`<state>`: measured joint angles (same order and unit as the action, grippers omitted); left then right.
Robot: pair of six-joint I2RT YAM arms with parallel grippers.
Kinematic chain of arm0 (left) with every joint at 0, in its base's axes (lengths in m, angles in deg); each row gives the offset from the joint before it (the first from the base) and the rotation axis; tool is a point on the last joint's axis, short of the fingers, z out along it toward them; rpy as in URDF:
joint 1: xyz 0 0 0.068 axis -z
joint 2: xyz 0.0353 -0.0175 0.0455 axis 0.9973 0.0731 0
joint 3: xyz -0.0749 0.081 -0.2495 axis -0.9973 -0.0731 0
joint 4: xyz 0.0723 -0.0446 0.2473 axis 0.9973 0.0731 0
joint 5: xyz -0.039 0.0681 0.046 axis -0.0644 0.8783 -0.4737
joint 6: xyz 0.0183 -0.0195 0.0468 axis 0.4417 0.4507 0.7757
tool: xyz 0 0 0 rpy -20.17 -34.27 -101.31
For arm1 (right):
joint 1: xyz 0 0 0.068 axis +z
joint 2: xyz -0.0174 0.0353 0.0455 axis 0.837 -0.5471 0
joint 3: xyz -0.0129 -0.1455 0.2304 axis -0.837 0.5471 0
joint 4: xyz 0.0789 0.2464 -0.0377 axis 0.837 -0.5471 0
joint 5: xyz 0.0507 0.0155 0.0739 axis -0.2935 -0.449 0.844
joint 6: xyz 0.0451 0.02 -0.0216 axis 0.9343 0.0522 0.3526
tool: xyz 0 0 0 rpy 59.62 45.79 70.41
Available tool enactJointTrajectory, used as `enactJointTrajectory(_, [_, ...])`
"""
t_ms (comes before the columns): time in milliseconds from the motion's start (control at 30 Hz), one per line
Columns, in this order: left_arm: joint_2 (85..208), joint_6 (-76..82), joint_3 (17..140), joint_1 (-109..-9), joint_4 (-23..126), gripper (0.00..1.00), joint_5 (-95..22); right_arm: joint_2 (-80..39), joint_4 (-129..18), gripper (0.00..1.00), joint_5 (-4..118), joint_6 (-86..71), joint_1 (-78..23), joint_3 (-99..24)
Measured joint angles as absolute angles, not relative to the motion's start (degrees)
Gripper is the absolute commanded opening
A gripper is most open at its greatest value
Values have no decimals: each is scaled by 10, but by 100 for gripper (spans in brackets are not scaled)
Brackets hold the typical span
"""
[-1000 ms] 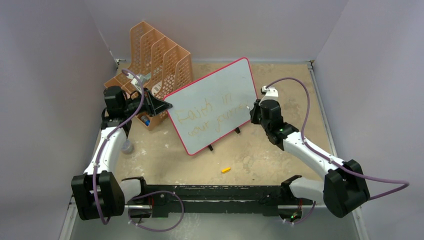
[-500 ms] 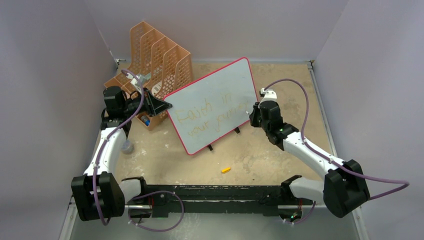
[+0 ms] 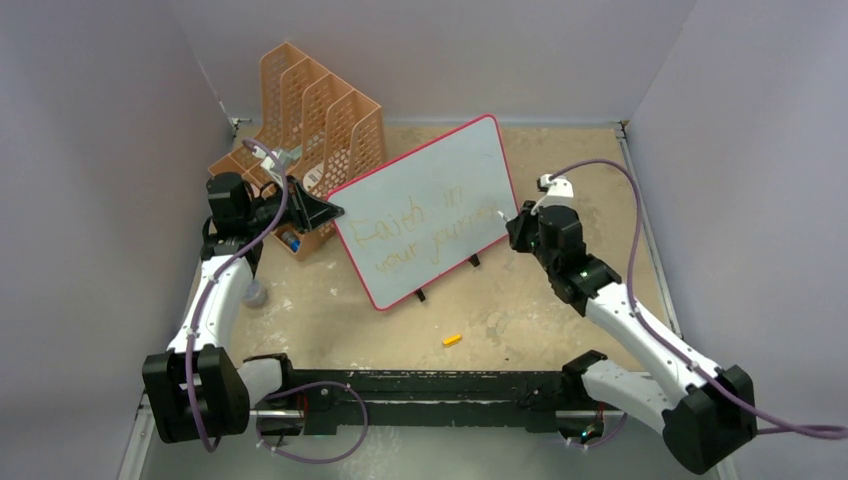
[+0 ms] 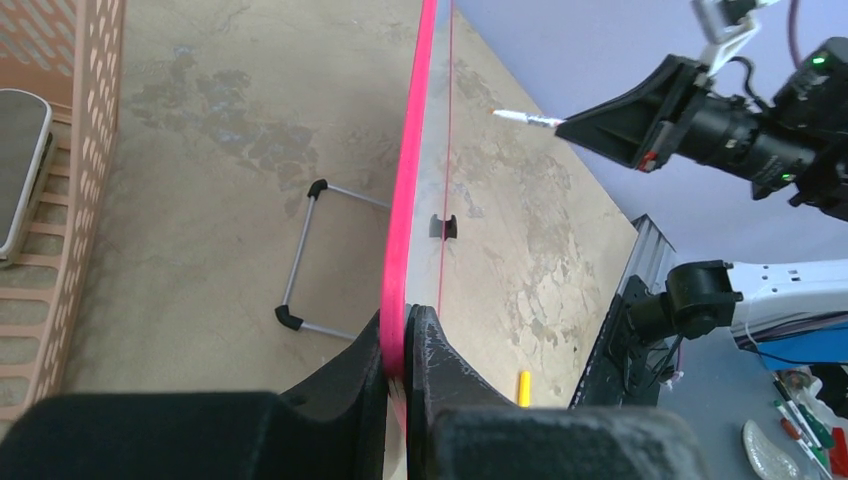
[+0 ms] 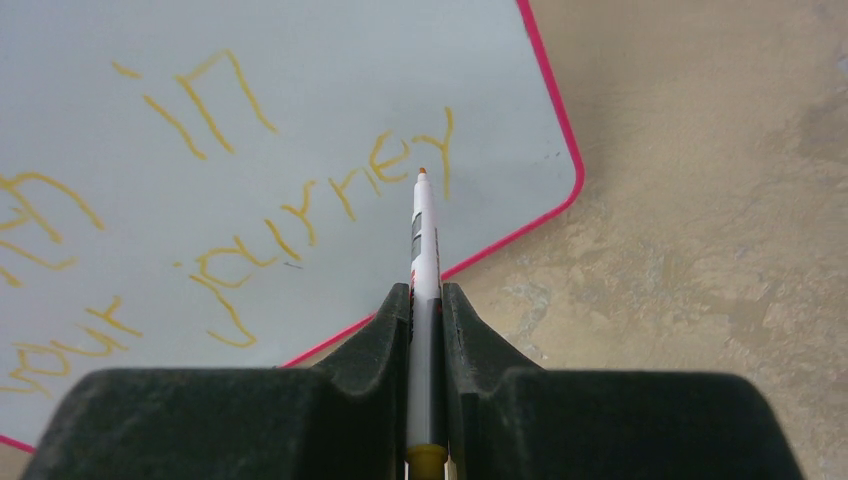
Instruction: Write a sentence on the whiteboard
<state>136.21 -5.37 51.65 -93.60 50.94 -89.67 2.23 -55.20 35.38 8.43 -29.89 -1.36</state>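
Note:
The whiteboard, pale with a pink-red frame, stands tilted on the table's middle. The sentence runs across it in two lines of thin yellow-orange letters, "Faith in your journey". My left gripper is shut on the board's left edge; in the left wrist view the pink frame sits pinched between the fingers. My right gripper is shut on a white marker. Its orange tip points at the last letter of the sentence, a little off the board.
An orange perforated file rack stands behind the left gripper. A yellow marker cap lies on the table in front of the board. A wire stand props the board from behind. Walls close in on three sides.
The right arm has swung to the right and drawn the marker slightly back from the board. The left gripper and the board have not moved.

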Motion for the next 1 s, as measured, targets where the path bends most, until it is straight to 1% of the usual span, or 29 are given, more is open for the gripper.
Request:
enactJointTrajectory(167, [1359, -36, 516, -936, 510, 20, -881, 87, -553, 0, 347, 83, -299, -19])
enactJointTrajectory(267, [1357, -26, 516, -936, 509, 23, -867, 115, -553, 0, 346, 81, -299, -21])
enactJointTrajectory(467, [1344, -21, 516, -937, 509, 47, -841, 133, -559, 0, 347, 79, -299, -21])
enactJointTrajectory(533, [1336, -22, 516, -938, 510, 56, -832, 138, -564, 0, 347, 78, -299, -21])
enactJointTrajectory(633, [1322, -22, 518, -938, 515, 66, -816, 151, -572, 0, 347, 75, -299, -21])
enactJointTrajectory(800, [1302, -22, 545, -940, 561, 72, -779, 174, -588, 0, 346, 71, -299, -22])
enactJointTrajectory(1000, [1273, -21, 599, -939, 651, 74, -750, 204, -596, 0, 349, 69, -299, -22])
